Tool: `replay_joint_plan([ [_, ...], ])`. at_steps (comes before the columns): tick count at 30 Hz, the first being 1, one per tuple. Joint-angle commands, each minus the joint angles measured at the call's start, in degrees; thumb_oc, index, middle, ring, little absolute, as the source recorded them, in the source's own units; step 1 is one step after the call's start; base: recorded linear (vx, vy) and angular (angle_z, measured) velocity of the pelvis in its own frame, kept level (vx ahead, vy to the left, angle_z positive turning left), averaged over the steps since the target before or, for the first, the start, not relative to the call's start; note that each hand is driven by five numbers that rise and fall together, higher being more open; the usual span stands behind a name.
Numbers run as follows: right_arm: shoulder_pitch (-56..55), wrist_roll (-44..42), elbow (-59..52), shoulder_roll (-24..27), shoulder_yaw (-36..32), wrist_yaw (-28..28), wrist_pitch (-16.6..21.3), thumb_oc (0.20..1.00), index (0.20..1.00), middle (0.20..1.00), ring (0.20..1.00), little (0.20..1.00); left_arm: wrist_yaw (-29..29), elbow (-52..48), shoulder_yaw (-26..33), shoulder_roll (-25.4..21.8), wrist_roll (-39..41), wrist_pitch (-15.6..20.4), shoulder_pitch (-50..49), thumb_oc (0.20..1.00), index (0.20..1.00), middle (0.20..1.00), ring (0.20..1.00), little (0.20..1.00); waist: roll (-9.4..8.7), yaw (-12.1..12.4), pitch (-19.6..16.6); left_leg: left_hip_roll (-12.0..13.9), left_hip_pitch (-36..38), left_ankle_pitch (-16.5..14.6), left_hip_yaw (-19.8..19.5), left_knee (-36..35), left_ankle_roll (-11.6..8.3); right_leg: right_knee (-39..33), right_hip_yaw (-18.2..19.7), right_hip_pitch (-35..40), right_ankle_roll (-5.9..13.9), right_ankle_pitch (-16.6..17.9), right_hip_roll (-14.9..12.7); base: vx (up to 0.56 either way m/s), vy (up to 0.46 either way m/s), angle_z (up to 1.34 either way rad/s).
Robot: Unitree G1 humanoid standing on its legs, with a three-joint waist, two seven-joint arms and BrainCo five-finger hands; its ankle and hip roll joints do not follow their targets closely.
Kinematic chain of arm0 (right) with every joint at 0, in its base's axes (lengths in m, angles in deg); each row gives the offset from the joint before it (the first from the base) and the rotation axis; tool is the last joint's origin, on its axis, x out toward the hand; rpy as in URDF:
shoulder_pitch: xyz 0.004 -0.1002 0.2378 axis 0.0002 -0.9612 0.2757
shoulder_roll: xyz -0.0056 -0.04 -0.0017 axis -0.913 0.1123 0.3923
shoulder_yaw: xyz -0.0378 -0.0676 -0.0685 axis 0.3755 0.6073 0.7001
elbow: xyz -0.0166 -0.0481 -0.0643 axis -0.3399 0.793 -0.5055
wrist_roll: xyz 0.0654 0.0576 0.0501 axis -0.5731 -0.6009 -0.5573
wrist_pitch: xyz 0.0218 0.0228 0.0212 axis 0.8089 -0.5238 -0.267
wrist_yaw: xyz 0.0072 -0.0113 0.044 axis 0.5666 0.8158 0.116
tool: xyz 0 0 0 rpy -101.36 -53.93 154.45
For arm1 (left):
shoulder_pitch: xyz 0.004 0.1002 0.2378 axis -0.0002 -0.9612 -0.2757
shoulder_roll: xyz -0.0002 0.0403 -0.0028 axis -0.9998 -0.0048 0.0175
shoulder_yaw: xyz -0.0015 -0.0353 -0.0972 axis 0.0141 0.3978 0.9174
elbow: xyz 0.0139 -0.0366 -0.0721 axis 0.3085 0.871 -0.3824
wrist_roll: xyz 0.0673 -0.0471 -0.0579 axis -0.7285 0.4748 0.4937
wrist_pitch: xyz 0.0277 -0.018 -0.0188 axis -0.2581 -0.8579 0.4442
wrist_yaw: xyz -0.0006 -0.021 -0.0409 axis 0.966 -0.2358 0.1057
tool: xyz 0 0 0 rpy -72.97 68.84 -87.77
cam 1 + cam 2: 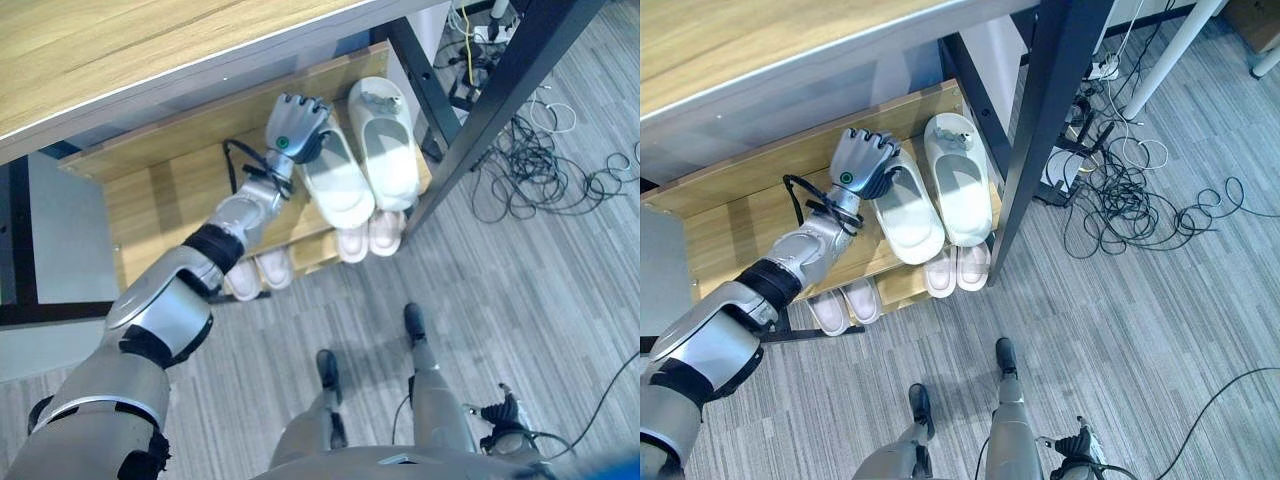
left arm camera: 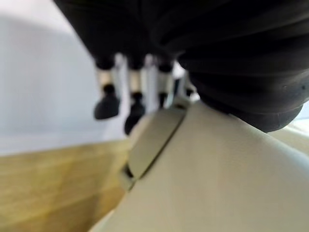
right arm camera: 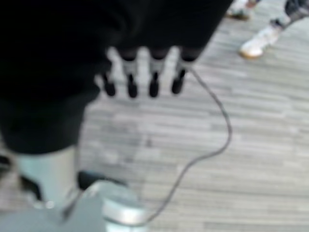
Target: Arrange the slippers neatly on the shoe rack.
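- The left hand [image 1: 296, 128] is out over the top shelf of the wooden rack [image 1: 160, 190], resting on the toe end of the left slipper [image 1: 337, 178].
- From the wrist view its fingers [image 2: 107, 103] hang down past the slipper's [image 2: 207, 179] edge, curled loosely; whether they actually grip it I cannot tell.
- That slipper lies on the top shelf, tilted a little, its heel reaching the shelf's front edge.
- Just beside it, touching along the side, sits the right slipper [image 1: 386, 140], straight on the shelf.
- On the lower shelf, two more pale pairs poke their heels out: one pair [image 1: 370, 236] under the top slippers, another pair [image 1: 258, 274] further left, under the forearm.
- The rack stands beneath a wooden table [image 1: 110, 50], next to its black leg [image 1: 500, 95].
- A tangle of cables [image 1: 530, 160] lies on the grey floor [image 1: 520, 290] to the right of that leg.
- The right hand [image 3: 145, 72] hangs low over the floor, its fingers straight and relaxed, holding nothing.
- Someone's shoes [image 3: 256, 43] show on the floor beyond it.
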Motion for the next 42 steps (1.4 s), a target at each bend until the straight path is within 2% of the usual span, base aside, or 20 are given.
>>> replay_joint_plan([
  [1,3.3,-2.8,0.7,3.3,0.3,1.1,0.3,1.000,1.000,1.000,1.000,1.000,-0.4,5.2,2.2,0.6,-0.4,-0.6,6.8,0.200,0.200,0.200,0.200,0.200,4.10,-1.7,1.8,-0.3,-4.3,2.1,-3.6,0.7,-1.93,1.2,-1.7,4.1,5.28,-4.9,-1.6,0.00,0.000,0.00],
  [8,3.9,-3.0,1.2,3.2,0.4,1.2,0.4,1.000,1.000,1.000,1.000,1.000,-1.1,5.8,0.5,0.6,-1.4,-1.0,8.4,0.200,0.200,0.200,0.200,0.200,4.26,-1.6,2.1,-0.3,-4.8,2.2,-3.5,0.7,-1.88,1.2,-1.5,3.6,5.36,-4.8,-1.6,0.00,0.000,0.00],
  [9,3.8,-3.1,1.1,3.1,0.5,1.3,0.4,1.000,1.000,1.000,1.000,1.000,-1.1,6.0,0.6,0.7,-1.5,-1.2,8.5,0.780,0.780,0.780,0.780,0.780,4.26,-1.6,2.1,-0.2,-4.9,2.2,-3.6,0.7,-1.88,1.3,-1.5,3.5,5.32,-4.8,-1.6,0.00,0.000,0.00],
  [10,3.7,-3.3,1.0,3.2,0.3,1.3,0.6,1.000,1.000,1.000,1.000,1.000,-1.1,6.0,0.8,0.9,-1.5,-1.5,8.9,1.000,1.000,1.000,1.000,1.000,4.18,-1.5,2.1,-0.1,-4.9,2.2,-3.8,0.7,-1.88,1.4,-1.6,3.5,5.25,-4.9,-1.4,0.00,0.000,0.00],
  [21,2.3,-3.6,0.5,3.3,-0.4,0.8,0.7,1.000,1.000,1.000,1.000,1.000,0.0,1.5,5.1,-1.5,-0.1,-2.0,6.4,1.000,1.000,1.000,1.000,1.000,3.55,-0.9,1.9,0.2,-4.5,2.3,-4.5,0.7,-2.07,1.5,-2.4,4.5,5.09,-5.5,-1.1,0.00,-0.003,0.00],
  [26,1.8,-3.4,0.3,2.8,-0.7,0.1,0.1,1.000,1.000,1.000,1.000,1.000,-0.2,-3.7,8.8,-2.6,2.8,0.0,3.1,1.000,1.000,1.000,1.000,1.000,3.32,-0.5,1.2,0.2,-3.9,2.3,-4.8,0.7,-2.24,1.5,-2.8,5.3,5.04,-5.7,-1.0,0.00,0.000,0.00],
  [29,1.4,-3.5,-0.2,2.3,-1.2,-0.5,-0.5,1.000,1.000,1.000,1.000,1.000,1.1,-9.5,14.4,-4.2,7.2,1.1,-0.2,1.000,1.000,1.000,1.000,1.000,3.10,0.1,0.5,0.2,-3.5,2.2,-5.0,0.7,-2.27,1.6,-3.0,5.8,4.85,-5.8,-1.0,0.00,0.000,0.01],
  [30,1.4,-3.5,-0.2,2.3,-1.2,-0.5,-0.5,1.000,1.000,1.000,1.000,1.000,1.0,-9.5,14.4,-4.2,7.2,1.1,-0.2,1.000,1.000,1.000,1.000,1.000,3.12,0.1,0.5,0.2,-3.5,2.2,-5.0,0.7,-2.27,1.6,-3.0,5.8,4.85,-5.8,-1.0,0.00,0.000,0.00],
  [31,0.8,-3.7,-0.4,1.7,-1.7,-1.0,-0.8,1.000,1.000,1.000,1.000,1.000,2.4,-13.2,19.3,-4.7,10.8,2.3,-3.2,1.000,1.000,1.000,1.000,1.000,2.92,0.6,0.1,0.1,-3.1,2.2,-5.2,0.7,-2.35,1.6,-3.1,6.3,4.78,-5.9,-1.0,0.00,0.000,0.00],
  [37,0.2,-3.9,-0.2,1.3,-2.5,-1.9,-1.3,1.000,1.000,1.000,1.000,1.000,2.9,-18.4,24.9,-5.6,13.1,4.5,-10.3,1.000,1.000,1.000,1.000,1.000,2.91,1.4,-0.6,0.0,-2.5,2.3,-5.2,0.7,-2.46,1.6,-3.2,7.0,4.67,-6.0,-1.1,0.00,0.001,0.02],
  [42,-0.2,-4.1,0.5,1.0,-3.3,-2.6,-1.4,1.000,1.000,1.000,1.000,1.000,1.7,-19.3,26.2,-5.3,13.3,6.2,-16.3,1.000,1.000,1.000,1.000,1.000,2.77,1.8,-1.3,0.1,-1.7,2.1,-5.2,0.7,-2.54,1.5,-3.5,8.0,4.52,-6.1,-1.0,0.00,0.001,0.02],
])
